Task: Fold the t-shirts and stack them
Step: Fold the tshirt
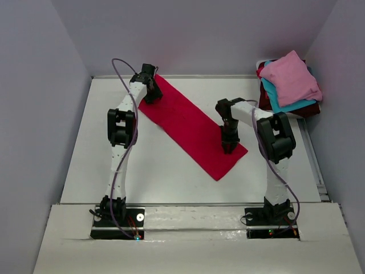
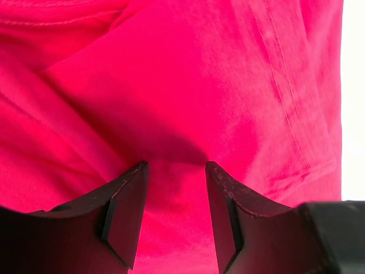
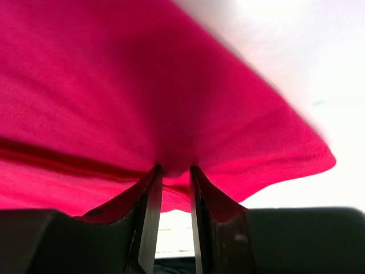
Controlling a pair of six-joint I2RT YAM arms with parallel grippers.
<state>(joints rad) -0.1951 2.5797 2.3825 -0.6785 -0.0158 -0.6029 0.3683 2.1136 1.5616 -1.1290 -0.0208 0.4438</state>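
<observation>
A crimson-red t-shirt (image 1: 191,125), folded into a long strip, lies diagonally across the white table (image 1: 154,171). My left gripper (image 1: 151,96) is down on its far left end. In the left wrist view its jaws (image 2: 174,171) stand apart with the tips pressed into the red cloth (image 2: 188,85), which puckers between them. My right gripper (image 1: 228,145) is at the near right end. In the right wrist view its jaws (image 3: 174,171) are nearly together and pinch a fold of the red cloth (image 3: 142,85) near its hem, with the edge raised off the table.
A stack of t-shirts sits at the back right: light pink (image 1: 291,77) on top, teal-blue (image 1: 278,103) under it, dark maroon (image 1: 308,109) at the bottom. Grey walls close in the table at the left, back and right.
</observation>
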